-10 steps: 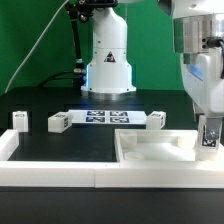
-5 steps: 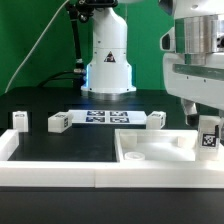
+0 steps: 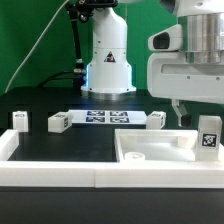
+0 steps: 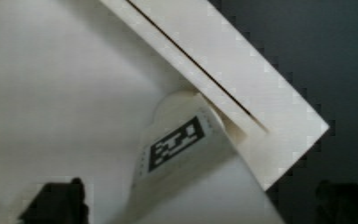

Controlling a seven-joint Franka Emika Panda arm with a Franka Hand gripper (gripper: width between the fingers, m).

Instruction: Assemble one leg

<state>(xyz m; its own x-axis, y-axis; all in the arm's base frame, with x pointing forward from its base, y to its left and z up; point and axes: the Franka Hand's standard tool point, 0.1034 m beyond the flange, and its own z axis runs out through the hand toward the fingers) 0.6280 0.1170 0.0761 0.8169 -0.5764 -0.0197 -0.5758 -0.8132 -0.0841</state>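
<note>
A leg (image 3: pixel 209 136), a small white peg with a black-and-white tag, stands upright in the corner of the large white panel (image 3: pixel 150 152) at the exterior view's right. In the wrist view the leg (image 4: pixel 181 143) stands against the panel's raised rim (image 4: pixel 229 70). My gripper (image 3: pixel 197 114) hangs just above the leg, open and empty. Its dark fingertips (image 4: pixel 55 200) stand wide apart with the standing leg's top between them. Three more legs lie on the black table: one far left (image 3: pixel 19 119), one beside it (image 3: pixel 58 122), one in the middle (image 3: pixel 157 119).
The marker board (image 3: pixel 98 117) lies flat between the loose legs. A long white border rail (image 3: pixel 50 160) runs along the front. The robot's base (image 3: pixel 108 60) stands behind, in front of a green backdrop.
The gripper has let go of the leg. The leg stays standing in the panel's corner.
</note>
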